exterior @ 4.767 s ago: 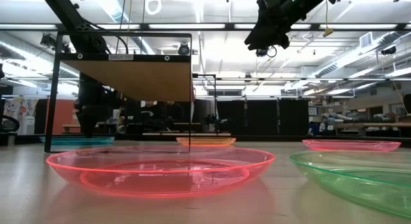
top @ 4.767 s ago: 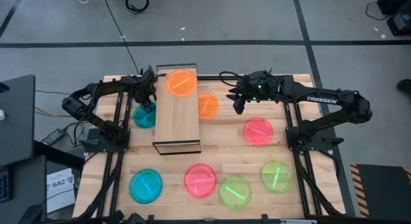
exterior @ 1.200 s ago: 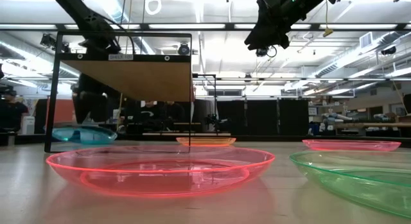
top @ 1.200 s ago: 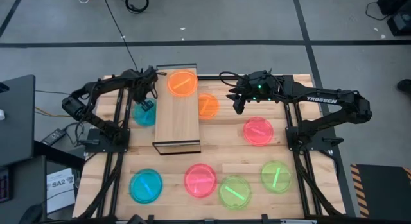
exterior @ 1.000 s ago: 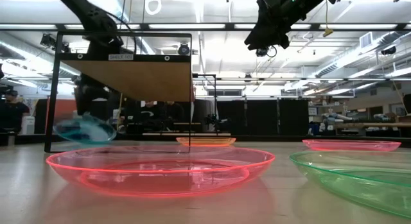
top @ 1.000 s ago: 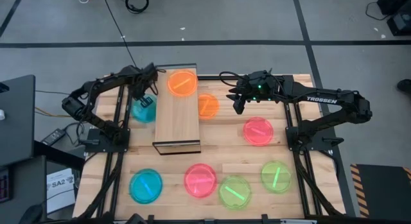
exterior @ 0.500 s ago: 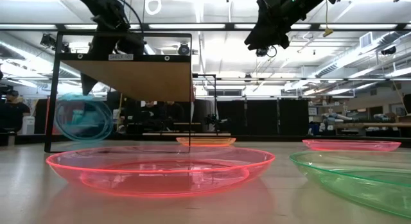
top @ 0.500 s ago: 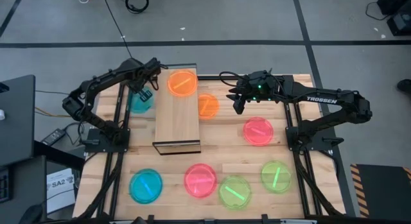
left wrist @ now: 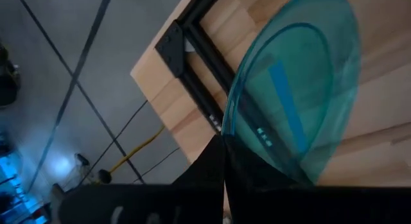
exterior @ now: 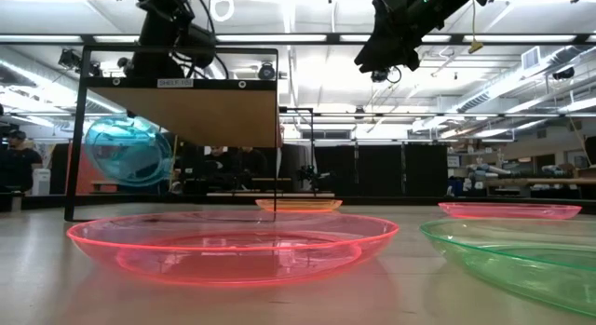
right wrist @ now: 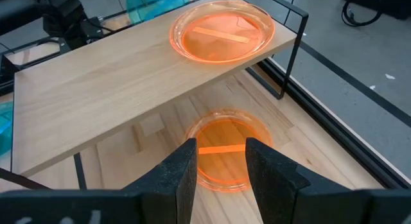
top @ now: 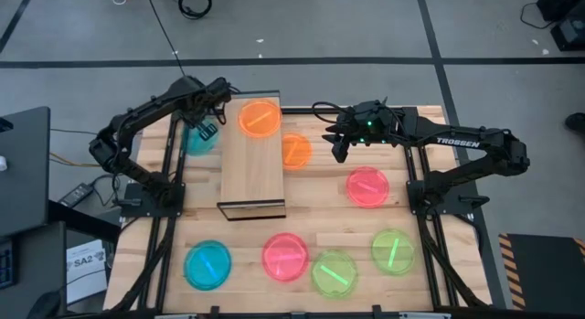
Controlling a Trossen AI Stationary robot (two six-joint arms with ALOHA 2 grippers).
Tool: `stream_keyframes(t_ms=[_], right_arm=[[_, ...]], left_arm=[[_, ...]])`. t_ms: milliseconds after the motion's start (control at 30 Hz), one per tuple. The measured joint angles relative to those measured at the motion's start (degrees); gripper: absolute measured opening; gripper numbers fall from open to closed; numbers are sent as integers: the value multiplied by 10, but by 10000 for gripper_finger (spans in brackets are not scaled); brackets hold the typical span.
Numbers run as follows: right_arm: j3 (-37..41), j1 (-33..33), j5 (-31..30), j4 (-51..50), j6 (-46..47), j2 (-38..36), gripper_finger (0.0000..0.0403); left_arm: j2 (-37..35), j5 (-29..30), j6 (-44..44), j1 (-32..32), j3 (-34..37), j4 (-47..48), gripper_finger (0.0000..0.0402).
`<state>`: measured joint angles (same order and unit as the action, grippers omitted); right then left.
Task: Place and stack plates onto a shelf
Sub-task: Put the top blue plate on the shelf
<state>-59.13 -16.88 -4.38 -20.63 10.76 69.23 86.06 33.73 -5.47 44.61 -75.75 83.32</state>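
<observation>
A teal plate (top: 196, 138) hangs in the air just left of the shelf (top: 251, 164), near its far end, with my left gripper (top: 208, 127) shut on it. In the low view the teal plate (exterior: 130, 150) stands steeply tilted, clear of the table. An orange plate (top: 259, 116) lies flat on the shelf's far end. A second orange plate (top: 294, 150) lies on the table right of the shelf. My right gripper (right wrist: 218, 166) hovers part open to the right of the second orange plate (right wrist: 225, 150), touching nothing. My left gripper pinches the teal plate's rim (left wrist: 226, 131) between its two shut fingers. The plate is lifted clear of the table and stands steeply tilted, stretching away from the fingertips. From which side the fingers come, I cannot tell.
Two pink plates (top: 367, 186) (top: 285, 256), two green plates (top: 335, 272) (top: 393, 251) and another teal plate (top: 207, 264) lie flat on the slatted tabletop, to the right of the shelf or nearer than it. The shelf's near half is bare wood.
My left gripper has risen and gone toward the table's far edge, still shut on the teal plate. The plate has come well up off the table and tipped from nearly flat to steeply tilted.
</observation>
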Motion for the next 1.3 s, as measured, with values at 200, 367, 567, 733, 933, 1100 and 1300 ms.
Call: stream_keyframes(t_ms=[200, 367, 567, 733, 933, 1100, 1300], right_arm=[[0, 0, 0, 0, 0, 0, 139], [0, 0, 0, 0, 0, 0, 139], [0, 0, 0, 0, 0, 0, 139], [0, 0, 0, 0, 0, 0, 139], [0, 0, 0, 0, 0, 0, 139], [0, 0, 0, 0, 0, 0, 139], [0, 0, 0, 0, 0, 0, 139]], left_arm=[[0, 12, -20, -14, -27, 45, 2], [0, 15, -32, -27, -46, 68, 2], [0, 15, -34, -48, -69, 67, 2], [0, 14, -34, -67, -88, 67, 2], [0, 15, -34, -76, -102, 67, 2], [0, 17, -34, -75, -102, 67, 2], [0, 39, -43, -74, -102, 67, 2]])
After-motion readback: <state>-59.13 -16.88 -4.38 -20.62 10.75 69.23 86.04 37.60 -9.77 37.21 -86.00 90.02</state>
